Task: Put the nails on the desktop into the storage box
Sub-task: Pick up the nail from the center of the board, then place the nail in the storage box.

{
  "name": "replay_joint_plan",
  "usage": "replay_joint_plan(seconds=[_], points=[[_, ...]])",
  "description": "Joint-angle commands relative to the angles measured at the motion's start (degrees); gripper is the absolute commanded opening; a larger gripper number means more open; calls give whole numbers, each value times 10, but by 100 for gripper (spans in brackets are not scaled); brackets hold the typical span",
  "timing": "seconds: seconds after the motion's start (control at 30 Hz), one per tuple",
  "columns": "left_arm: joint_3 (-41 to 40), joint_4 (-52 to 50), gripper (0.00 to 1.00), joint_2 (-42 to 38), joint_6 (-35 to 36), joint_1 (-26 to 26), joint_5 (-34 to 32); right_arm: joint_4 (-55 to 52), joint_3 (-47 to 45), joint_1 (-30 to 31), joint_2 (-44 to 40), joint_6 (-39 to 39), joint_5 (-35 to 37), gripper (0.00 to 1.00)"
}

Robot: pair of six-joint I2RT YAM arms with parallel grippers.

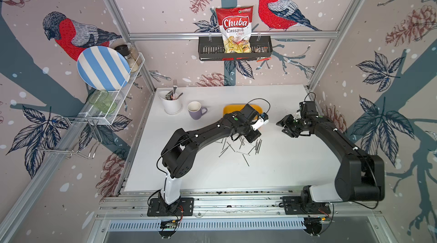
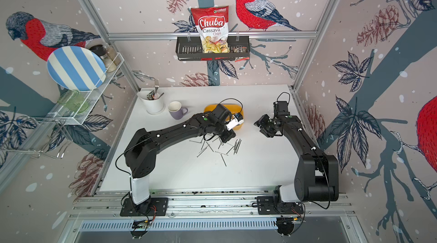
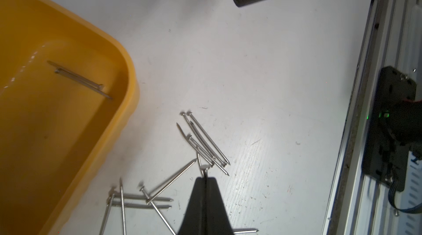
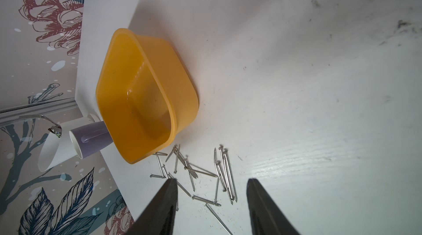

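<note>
Several nails [image 1: 238,147] [image 2: 220,147] lie scattered on the white desktop [image 1: 283,163] in front of the yellow storage box [image 1: 230,109] [image 2: 210,108]. My left gripper [image 1: 251,137] [image 3: 206,177] hangs low over the pile, shut on one nail [image 3: 204,167] whose head sticks out past the fingertips. Two nails [image 3: 77,78] rest inside the storage box [image 3: 127,78]. My right gripper [image 1: 281,126] [image 4: 212,180] hovers open to the right of the box [image 4: 182,80], with loose nails [image 4: 225,176] on the table below its spread fingers.
A purple mug [image 1: 196,110] and a white utensil holder [image 1: 171,106] stand left of the box near the back wall. A black wall basket [image 1: 208,49] holds a chips bag. A wire dish rack [image 1: 113,109] hangs on the left wall.
</note>
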Motion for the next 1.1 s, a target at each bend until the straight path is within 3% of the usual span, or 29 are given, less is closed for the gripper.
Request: replay_joint_plan(seconds=[0.0, 0.2, 0.33, 0.7, 1.07], points=[[14, 23, 0, -15, -85, 38, 11, -2, 21, 20, 10, 3, 24, 56], [30, 57, 0, -10, -206, 122, 27, -39, 79, 77, 35, -32, 74, 58], [71, 57, 0, 33, -251, 149, 39, -76, 119, 118, 50, -56, 122, 58], [199, 76, 0, 177, -333, 157, 71, -92, 144, 160, 50, -79, 170, 58], [148, 175, 0, 210, -424, 156, 57, -100, 169, 158, 70, -113, 183, 58]])
